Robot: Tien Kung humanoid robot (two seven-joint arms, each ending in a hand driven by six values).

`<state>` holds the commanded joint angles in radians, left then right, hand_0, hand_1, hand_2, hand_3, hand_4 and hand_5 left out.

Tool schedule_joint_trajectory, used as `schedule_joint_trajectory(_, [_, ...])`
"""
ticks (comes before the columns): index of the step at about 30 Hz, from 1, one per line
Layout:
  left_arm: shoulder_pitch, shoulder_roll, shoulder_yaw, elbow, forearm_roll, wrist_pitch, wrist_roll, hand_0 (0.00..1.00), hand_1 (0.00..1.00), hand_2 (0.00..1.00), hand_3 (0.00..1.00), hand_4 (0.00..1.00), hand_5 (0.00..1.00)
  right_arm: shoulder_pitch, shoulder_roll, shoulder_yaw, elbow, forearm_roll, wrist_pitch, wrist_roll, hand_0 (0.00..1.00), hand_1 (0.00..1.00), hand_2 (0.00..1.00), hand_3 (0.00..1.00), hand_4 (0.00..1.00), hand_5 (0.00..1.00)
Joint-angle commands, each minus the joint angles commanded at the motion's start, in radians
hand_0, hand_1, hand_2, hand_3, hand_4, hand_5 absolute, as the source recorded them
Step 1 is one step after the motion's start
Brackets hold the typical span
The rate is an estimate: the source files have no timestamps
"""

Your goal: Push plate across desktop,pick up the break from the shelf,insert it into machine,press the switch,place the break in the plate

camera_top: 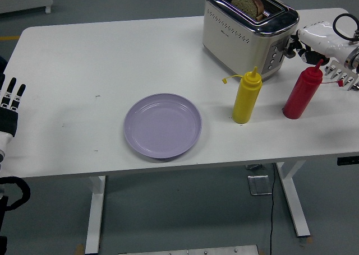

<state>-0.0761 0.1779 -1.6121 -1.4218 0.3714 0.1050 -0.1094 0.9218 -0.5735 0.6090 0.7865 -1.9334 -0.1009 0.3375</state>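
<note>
The silver toaster (247, 33) stands at the table's back right, with a slice of brown bread (247, 4) sunk low in its slot. My right hand (295, 46), white with dark fingers, is against the toaster's right end, its fingers curled on the lever there. The purple plate (162, 125) lies empty near the table's front middle. A white bread rack (342, 73) sits at the right edge, partly behind my right wrist. My left hand (11, 101) rests at the left edge with straight fingers, holding nothing.
A yellow squeeze bottle (247, 96) stands just in front of the toaster. A red squeeze bottle (301, 92) stands right below my right hand. The white table (84, 59) ends close in front of the plate.
</note>
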Motion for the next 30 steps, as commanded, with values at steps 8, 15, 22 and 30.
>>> schedule_joint_trajectory(8, [-0.003, 0.001, -0.002, 0.000, 0.000, 0.000, 0.001, 0.816, 0.870, 0.943, 0.802, 0.605, 0.998, 0.001, 0.002, -0.005, -0.010, -0.002, 0.007, 0.000, 0.393, 0.361, 0.570, 0.508, 0.002, 0.002])
schedule_joint_trajectory(15, [-0.005, 0.002, -0.001, 0.001, 0.001, 0.000, 0.001, 0.815, 0.870, 0.943, 0.802, 0.605, 0.998, 0.000, 0.003, -0.007, -0.019, -0.002, 0.009, 0.002, 0.394, 0.361, 0.572, 0.509, 0.002, 0.002])
schedule_joint_trajectory(22, [-0.006, 0.003, -0.003, 0.001, 0.001, 0.001, 0.001, 0.815, 0.870, 0.943, 0.802, 0.604, 0.998, 0.001, 0.002, -0.014, -0.019, -0.001, 0.011, 0.004, 0.393, 0.363, 0.573, 0.509, 0.002, 0.002])
schedule_joint_trajectory(30, [-0.007, 0.005, 0.001, 0.005, 0.002, 0.001, 0.001, 0.816, 0.870, 0.943, 0.804, 0.604, 0.998, 0.001, -0.002, -0.016, -0.019, -0.002, 0.013, 0.006, 0.397, 0.367, 0.575, 0.510, 0.002, 0.002])
